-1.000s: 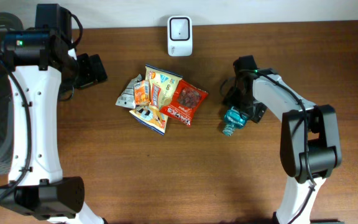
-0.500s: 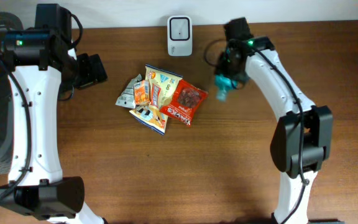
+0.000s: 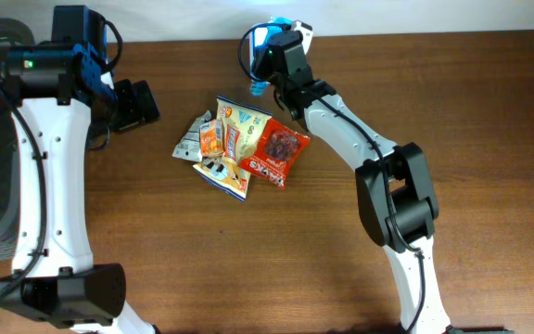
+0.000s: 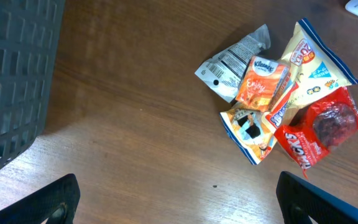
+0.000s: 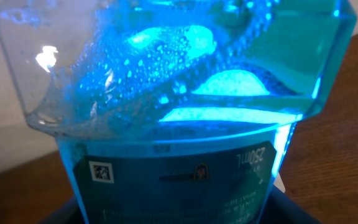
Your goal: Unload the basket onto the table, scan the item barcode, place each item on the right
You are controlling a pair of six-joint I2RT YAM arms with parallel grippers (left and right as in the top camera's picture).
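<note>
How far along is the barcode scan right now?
Done: the blue bottle is off the table, gripped by the right gripper. In hand: it is held up at the table's far edge, beyond the snack packets, its label with a small square code showing in the wrist view. Left: no picture shows a scan registering, the packets lie untouched in their pile, and the left gripper hangs open and empty.

Brown wooden table (image 3: 248, 260), pale wall (image 3: 387, 14), dark basket (image 4: 11, 74)

Heap of snack packets (image 3: 233, 148) on the wooden table (image 3: 248, 264), red pouch (image 3: 281, 148) rightmost; dark mesh basket (image 4: 14, 74) at left.
</note>
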